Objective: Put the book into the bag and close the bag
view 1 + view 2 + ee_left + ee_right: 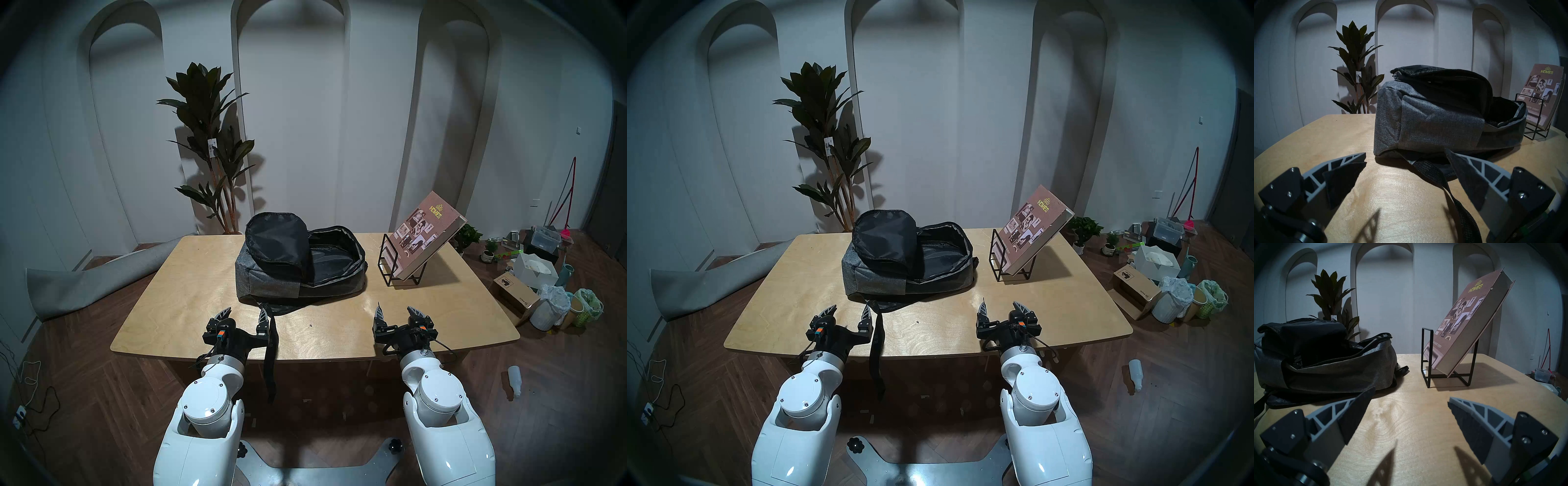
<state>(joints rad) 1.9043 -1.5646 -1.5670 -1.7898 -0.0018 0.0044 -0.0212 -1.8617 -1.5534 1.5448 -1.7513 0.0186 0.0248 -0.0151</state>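
Observation:
The brown "HOMES" book (pixel 425 234) (pixel 1468 324) leans tilted in a black wire stand (pixel 385 258) at the table's back right. The dark grey bag (pixel 271 281) (pixel 1423 118) lies at mid-table, its flap thrown back and its black-lined main compartment (pixel 334 258) gaping open. One black strap (pixel 271 342) hangs over the table's front edge. My left gripper (pixel 245 313) (pixel 1407 157) hovers open over the near edge in front of the bag, its right finger beside the strap. My right gripper (pixel 397 310) (pixel 1411 395) is open and empty, short of the stand.
The wooden table (pixel 203 271) has bare surface on its left and front. A tall plant (pixel 210 146) stands behind it. A rolled grey mat (pixel 84 281) lies on the floor at left. Boxes, bins and small pots (pixel 543 288) clutter the floor at right.

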